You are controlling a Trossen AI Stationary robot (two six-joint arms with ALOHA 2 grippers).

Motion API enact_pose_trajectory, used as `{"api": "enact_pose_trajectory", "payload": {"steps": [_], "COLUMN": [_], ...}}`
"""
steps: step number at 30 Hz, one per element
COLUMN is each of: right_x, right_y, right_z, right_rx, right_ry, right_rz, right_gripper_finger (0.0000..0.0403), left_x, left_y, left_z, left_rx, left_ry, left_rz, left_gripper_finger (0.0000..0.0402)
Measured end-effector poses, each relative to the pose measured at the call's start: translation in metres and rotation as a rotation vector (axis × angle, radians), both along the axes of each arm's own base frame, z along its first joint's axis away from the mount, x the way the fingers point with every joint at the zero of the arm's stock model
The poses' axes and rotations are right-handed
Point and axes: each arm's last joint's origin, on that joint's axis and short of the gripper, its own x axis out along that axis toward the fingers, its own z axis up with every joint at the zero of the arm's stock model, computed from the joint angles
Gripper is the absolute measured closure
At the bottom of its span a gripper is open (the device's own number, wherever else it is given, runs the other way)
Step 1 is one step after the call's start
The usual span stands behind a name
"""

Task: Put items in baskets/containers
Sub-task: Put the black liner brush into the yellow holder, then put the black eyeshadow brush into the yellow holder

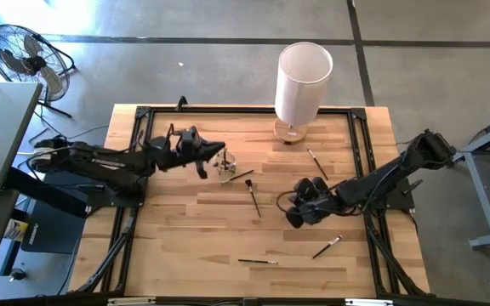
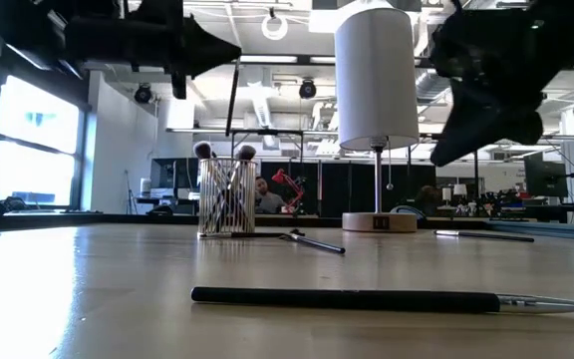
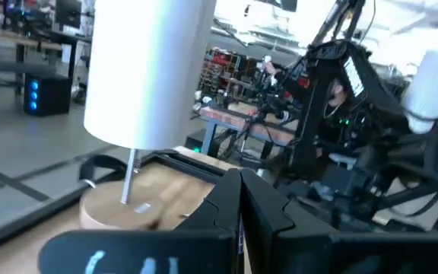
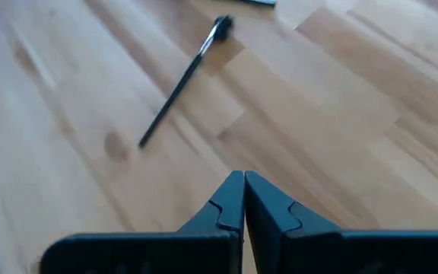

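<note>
Your left gripper [image 1: 218, 152] hangs just above the glass cup [image 1: 225, 167], fingers pressed together; in the low view a thin dark brush [image 2: 232, 98] hangs down from it over the cup's mouth, so it looks pinched, though the grip point itself is hard to see. The cup [image 2: 226, 195] already has several brushes standing in it, bristle tips up. One loose brush [image 1: 247, 183] lies just beside the cup, and another [image 1: 253, 197] lies a little nearer the table middle. Your right gripper [image 1: 286, 202] hovers over bare wood right of center, fingers shut tight on nothing; its wrist view shows a dark-handled brush [image 4: 182, 82] lying on the boards ahead of it. Further out you have one brush [image 1: 316, 162] near the lamp base, one [image 1: 327, 246] toward the near right, and one [image 1: 257, 261] close to the near edge. The tall white cylinder on a wooden base [image 1: 301, 85] stands at the far edge, well apart from the cup. Beyond the wooden table [image 1: 177, 246], a floor fan [image 1: 25, 59] sits at the far left. In the low view the near brush [image 2: 347, 298] lies across the foreground.
</note>
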Motion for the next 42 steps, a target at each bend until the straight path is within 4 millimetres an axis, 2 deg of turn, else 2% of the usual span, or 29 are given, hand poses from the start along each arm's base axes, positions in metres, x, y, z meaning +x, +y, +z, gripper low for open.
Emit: {"api": "enact_pose_trajectory", "payload": {"steps": [7, 11, 18, 24, 29, 33, 37, 42], "right_x": [0.01, 0.013, 0.016, 0.017, 0.018, 0.018, 0.019, 0.019], "right_y": [-0.019, -0.027, -0.037, -0.043, -0.047, -0.052, -0.06, -0.075], "right_z": [0.002, 0.003, 0.003, 0.003, 0.002, 0.002, 0.001, 0.0], "right_rx": [0.018, 0.025, 0.047, 0.064, 0.088, 0.07, 0.069, 0.079], "right_ry": [-0.042, -0.057, -0.061, -0.055, -0.044, -0.023, -0.006, 0.042], "right_rz": [-0.085, -0.12, -0.174, -0.188, -0.186, -0.157, -0.156, -0.155], "right_gripper_finger": [0.0396, 0.0396, 0.0396, 0.0396, 0.0396, 0.0396, 0.0396, 0.0396], "left_x": [-0.004, 0.0, 0.011, 0.013, 0.013, 0.017, 0.024, 0.031], "left_y": [0.037, 0.048, 0.052, 0.053, 0.051, 0.052, 0.055, 0.056], "left_z": [-0.009, -0.026, -0.051, -0.062, -0.068, -0.065, -0.052, -0.014], "left_rx": [0.05, 0.041, 0.035, 0.04, 0.086, 0.078, 0.09, 0.109], "left_ry": [0.076, 0.166, 0.274, 0.336, 0.415, 0.431, 0.397, 0.354], "left_rz": [-0.038, -0.096, -0.125, -0.123, -0.187, -0.194, -0.219, -0.258], "left_gripper_finger": [0.0401, 0.0401, 0.0402, 0.0399, 0.0361, 0.0315, 0.0277, 0.0256]}}
